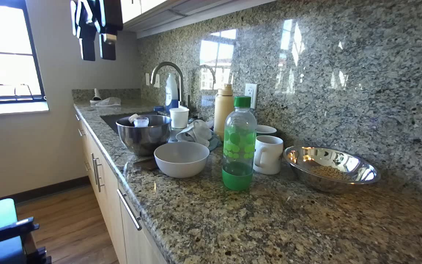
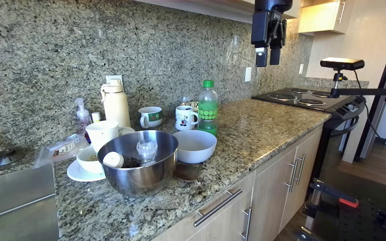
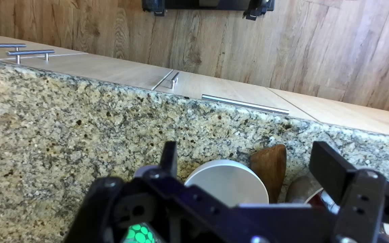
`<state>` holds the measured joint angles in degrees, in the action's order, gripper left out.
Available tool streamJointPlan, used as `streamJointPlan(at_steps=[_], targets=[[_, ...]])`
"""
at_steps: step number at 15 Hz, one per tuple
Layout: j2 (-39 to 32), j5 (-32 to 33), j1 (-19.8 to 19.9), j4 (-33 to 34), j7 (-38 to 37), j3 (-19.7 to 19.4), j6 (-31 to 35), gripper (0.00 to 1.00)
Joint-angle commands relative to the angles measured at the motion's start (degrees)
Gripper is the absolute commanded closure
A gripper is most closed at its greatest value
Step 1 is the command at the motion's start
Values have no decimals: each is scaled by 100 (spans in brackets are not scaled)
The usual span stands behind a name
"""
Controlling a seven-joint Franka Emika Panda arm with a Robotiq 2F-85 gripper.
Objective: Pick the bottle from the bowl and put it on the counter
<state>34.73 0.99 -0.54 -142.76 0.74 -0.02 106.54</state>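
Jaws apart above counter, white-capped bottle in steel bowl, label on plastic bag illegible

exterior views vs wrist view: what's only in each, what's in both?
Only the exterior views, between them: the faucet, stovetop, cream flask and wide shallow steel bowl.
Only the wrist view: no extra object I can confirm, just the look down past the open pincer onto the white bowl.
Both: the white bowl, the pincer, the green-dotted bottle, the brown flat piece, the counter and the deep steel bowl. The wrist view catches only small parts of the green-dotted bottle and deep steel bowl.
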Motion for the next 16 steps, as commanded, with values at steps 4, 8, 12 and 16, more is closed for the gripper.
streamJointPlan(at_steps=[4, 8, 12, 16], targets=[[-3, -3, 6, 11, 1, 6, -13, 0], [-3, -3, 6, 11, 1, 6, -13, 0], [-350, -122, 52, 144, -80, -93, 197, 0], [-1047, -164, -53, 569, -187, 36, 697, 0]])
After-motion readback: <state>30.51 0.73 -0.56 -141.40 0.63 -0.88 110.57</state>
